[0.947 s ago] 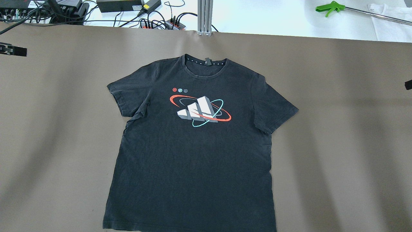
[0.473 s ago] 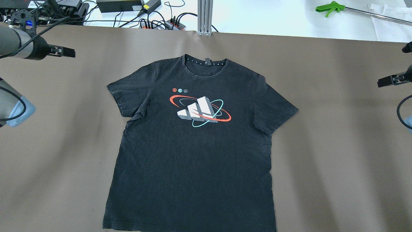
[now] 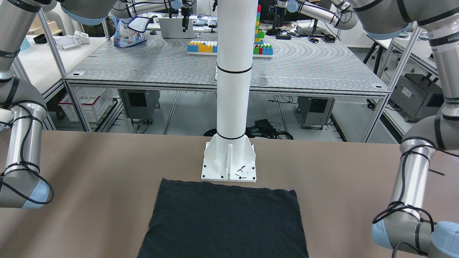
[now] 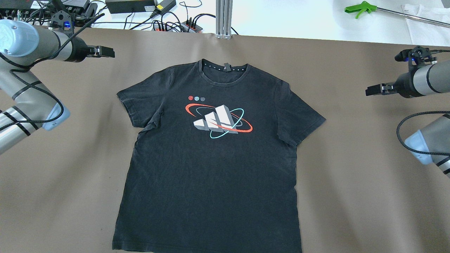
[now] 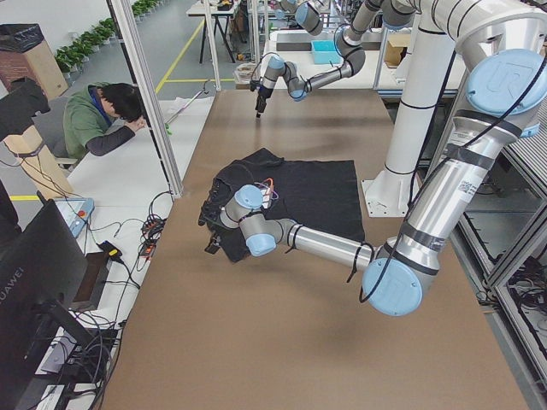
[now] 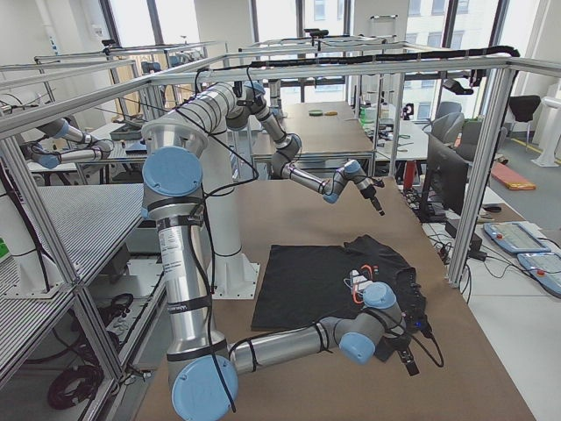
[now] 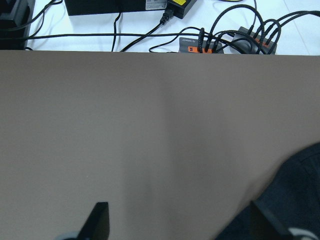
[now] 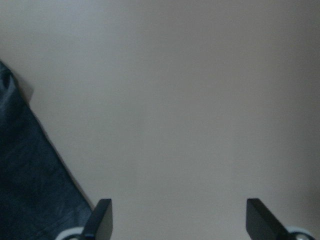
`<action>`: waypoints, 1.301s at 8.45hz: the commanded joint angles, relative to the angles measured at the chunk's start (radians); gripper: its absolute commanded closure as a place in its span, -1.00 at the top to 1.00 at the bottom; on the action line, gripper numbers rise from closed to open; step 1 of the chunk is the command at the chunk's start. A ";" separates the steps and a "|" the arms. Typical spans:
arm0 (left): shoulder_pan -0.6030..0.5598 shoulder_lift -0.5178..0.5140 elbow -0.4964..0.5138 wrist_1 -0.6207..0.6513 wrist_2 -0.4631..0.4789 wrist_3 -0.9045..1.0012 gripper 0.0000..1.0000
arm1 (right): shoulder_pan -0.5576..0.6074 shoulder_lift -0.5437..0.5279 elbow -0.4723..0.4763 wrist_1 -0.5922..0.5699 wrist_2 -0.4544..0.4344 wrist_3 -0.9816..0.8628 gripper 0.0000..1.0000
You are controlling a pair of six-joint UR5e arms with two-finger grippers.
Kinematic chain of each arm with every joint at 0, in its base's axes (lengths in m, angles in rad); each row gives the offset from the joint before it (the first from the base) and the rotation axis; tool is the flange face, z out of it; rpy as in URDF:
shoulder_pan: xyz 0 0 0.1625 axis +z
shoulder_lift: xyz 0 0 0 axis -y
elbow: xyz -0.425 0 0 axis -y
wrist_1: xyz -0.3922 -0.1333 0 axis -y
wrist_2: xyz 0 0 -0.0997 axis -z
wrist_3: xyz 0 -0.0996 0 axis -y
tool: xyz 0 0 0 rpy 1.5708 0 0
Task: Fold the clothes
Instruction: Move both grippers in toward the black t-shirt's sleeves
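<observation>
A black T-shirt [image 4: 214, 147] with a red, white and teal chest print lies spread flat, face up, collar at the far side, on the brown table [image 4: 351, 196]. It also shows in the front-facing view [image 3: 226, 222] with its hem near the white pillar [image 3: 232, 89]. My left gripper [image 4: 107, 52] is open and empty, above the table, off the shirt's left sleeve; its wrist view shows the shirt's edge [image 7: 295, 200] at lower right. My right gripper [image 4: 371, 90] is open and empty, off the right sleeve; its wrist view shows the shirt [image 8: 30, 180] at left.
Cables and a power strip [image 4: 175, 24] lie past the table's far edge beside an aluminium post [image 4: 224, 17]. A green-handled tool [image 4: 360, 7] lies at the far right. The pillar's base [image 3: 229, 163] stands at the shirt's hem.
Both arms have come in from the sides: the left gripper moved right and the right gripper moved left, toward the shirt's shoulders. The shirt has not moved.
</observation>
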 commanded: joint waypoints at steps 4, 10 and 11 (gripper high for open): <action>0.026 -0.103 0.067 0.004 0.008 -0.038 1.00 | -0.154 0.052 -0.128 0.232 -0.115 0.228 0.89; 0.026 -0.145 0.110 0.004 0.008 -0.038 1.00 | -0.255 0.053 -0.177 0.266 -0.222 0.328 0.88; 0.026 -0.145 0.110 0.004 0.008 -0.038 1.00 | -0.257 0.053 -0.186 0.266 -0.227 0.328 0.88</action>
